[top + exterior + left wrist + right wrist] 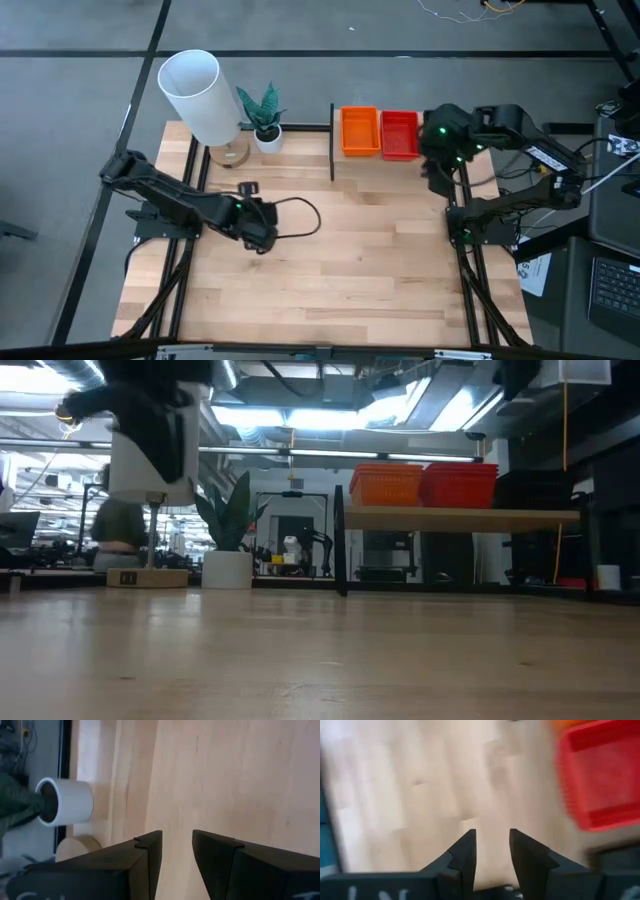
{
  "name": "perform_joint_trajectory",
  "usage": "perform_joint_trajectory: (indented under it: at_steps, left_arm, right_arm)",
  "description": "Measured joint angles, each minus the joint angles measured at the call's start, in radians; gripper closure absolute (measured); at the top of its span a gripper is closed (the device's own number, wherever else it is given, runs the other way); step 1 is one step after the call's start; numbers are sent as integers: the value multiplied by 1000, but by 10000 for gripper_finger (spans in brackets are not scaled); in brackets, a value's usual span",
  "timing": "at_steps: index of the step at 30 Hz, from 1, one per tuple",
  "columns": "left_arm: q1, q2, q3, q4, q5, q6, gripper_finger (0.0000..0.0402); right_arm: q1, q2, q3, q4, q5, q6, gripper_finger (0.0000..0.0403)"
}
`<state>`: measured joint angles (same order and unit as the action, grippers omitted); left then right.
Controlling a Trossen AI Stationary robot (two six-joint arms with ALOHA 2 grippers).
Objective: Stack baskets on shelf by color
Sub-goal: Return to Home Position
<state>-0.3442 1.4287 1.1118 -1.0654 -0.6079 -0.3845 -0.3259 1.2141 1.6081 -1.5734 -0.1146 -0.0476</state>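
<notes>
An orange basket stack point(360, 131) point(386, 485) and a red basket stack point(400, 135) point(460, 485) sit side by side on the shelf point(345, 160) point(460, 518) at the table's far edge. No black basket shows clearly; my right arm covers the shelf's right end. My right gripper point(437, 178) point(492, 855) hovers at that right end, beside the red stack point(600, 780), fingers a little apart and empty. My left gripper point(262, 240) point(177, 855) waits over the table's left middle, open and empty.
A white cylindrical lamp point(200, 95) on a round wood base and a small potted plant point(265, 125) stand at the far left. A small black part point(248, 187) and a looping cable point(305, 215) near the left gripper are part of my left arm. Bare wood point(350, 280) fills the near half.
</notes>
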Motion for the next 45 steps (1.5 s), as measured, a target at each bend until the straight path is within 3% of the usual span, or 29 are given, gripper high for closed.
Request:
perform_joint_trajectory:
  at_steps: [3, 6, 14, 17, 21, 24, 26, 31, 33, 38, 45]
  left_arm:
    - [-37, -79, -14, 19, 6, -15, 301]
    - [-65, -203, -103, 152, 20, 54, 301]
    - [-41, -608, -637, 726, 102, 153, 301]
    - [-9, -753, -807, 885, 147, 201, 301]
    - [40, -959, -942, 989, 215, 276, 301]
    - [87, -1086, -988, 990, 233, 343, 301]
    - [122, -1156, -1017, 989, 243, 378, 301]
    - [216, -1252, -1065, 1004, 384, 399, 301]
    - [248, -1262, -1065, 1001, 429, 423, 301]
    - [330, -1267, -1066, 995, 446, 425, 301]
    - [392, -1266, -1066, 986, 515, 421, 301]
  right_arm:
    - [38, -70, -46, 16, -37, 49, 286]
    - [87, -162, -111, 75, -37, 115, 286]
    - [276, -441, -421, 426, -47, 358, 286]
    - [325, -510, -563, 630, -47, 357, 286]
    - [352, -535, -736, 928, -44, 264, 286]
    - [352, -513, -836, 1147, -17, 170, 286]
    - [348, -490, -866, 1254, 59, 90, 286]
    - [326, -419, -864, 1243, 520, -67, 286]
    - [309, -386, -859, 1230, 620, -98, 286]
    - [263, -303, -858, 1188, 571, -111, 286]
    - [245, -266, -858, 1188, 663, -113, 286]
